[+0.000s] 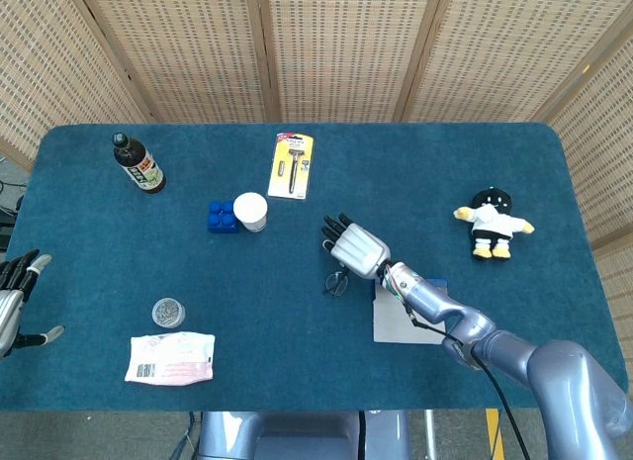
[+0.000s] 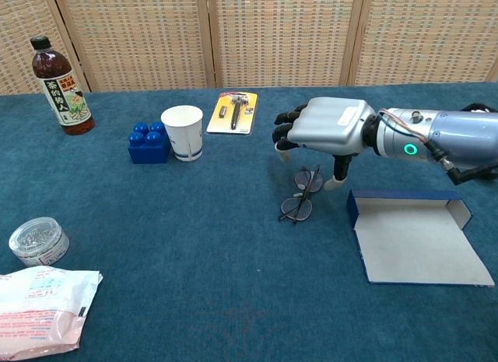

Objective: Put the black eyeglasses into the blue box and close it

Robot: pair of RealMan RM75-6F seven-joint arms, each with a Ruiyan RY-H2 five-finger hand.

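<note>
The black eyeglasses [image 2: 300,195] lie folded on the blue cloth, also visible as the eyeglasses [image 1: 336,280] in the head view. My right hand [image 2: 323,130] hovers low just over their far end, fingers spread and pointing left, thumb hanging down beside them; it holds nothing. From above the right hand [image 1: 352,245] covers the glasses' upper part. The blue box [image 2: 416,236] lies open and flat to the right of the glasses, its grey inside up; the box [image 1: 404,316] shows partly under my forearm. My left hand [image 1: 14,300] hovers open above the table's left edge.
A paper cup [image 2: 181,131] and a blue block [image 2: 149,143] stand at left centre, a razor pack [image 2: 236,111] behind. A bottle [image 2: 61,77] is far left, a tin [image 2: 37,240] and a wipes pack [image 2: 43,309] near left. A plush penguin [image 1: 492,223] sits right.
</note>
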